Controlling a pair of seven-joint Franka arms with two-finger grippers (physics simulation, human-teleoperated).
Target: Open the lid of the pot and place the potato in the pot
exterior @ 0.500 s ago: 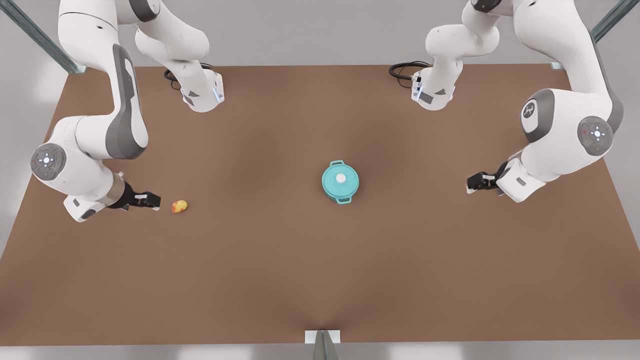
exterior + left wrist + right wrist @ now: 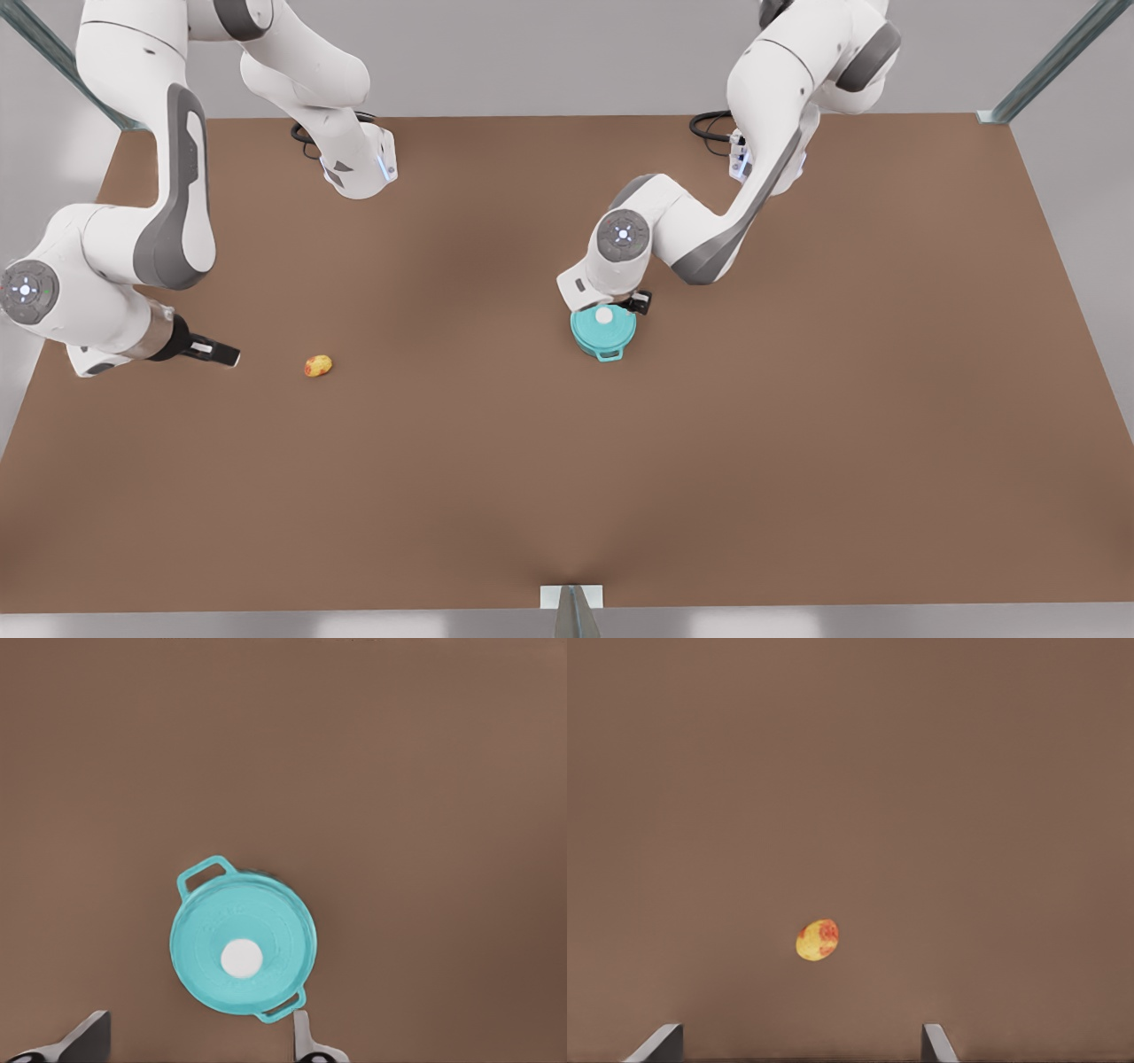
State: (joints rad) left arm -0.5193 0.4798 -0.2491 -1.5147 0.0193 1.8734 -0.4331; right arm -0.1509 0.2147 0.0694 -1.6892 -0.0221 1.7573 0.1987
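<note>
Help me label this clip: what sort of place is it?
Likely a simulated robot test bench: a bare brown table, metal frame posts at its corners, and just a teal pot and a potato.

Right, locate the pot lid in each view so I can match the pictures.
Front view: the pot lid sits on the pot near the table's middle, with the left tool beside it.
Left wrist view: the lid lies ahead of the open fingertips.
Right wrist view: not in it.
Shared landmark: the lid's white knob.
</note>
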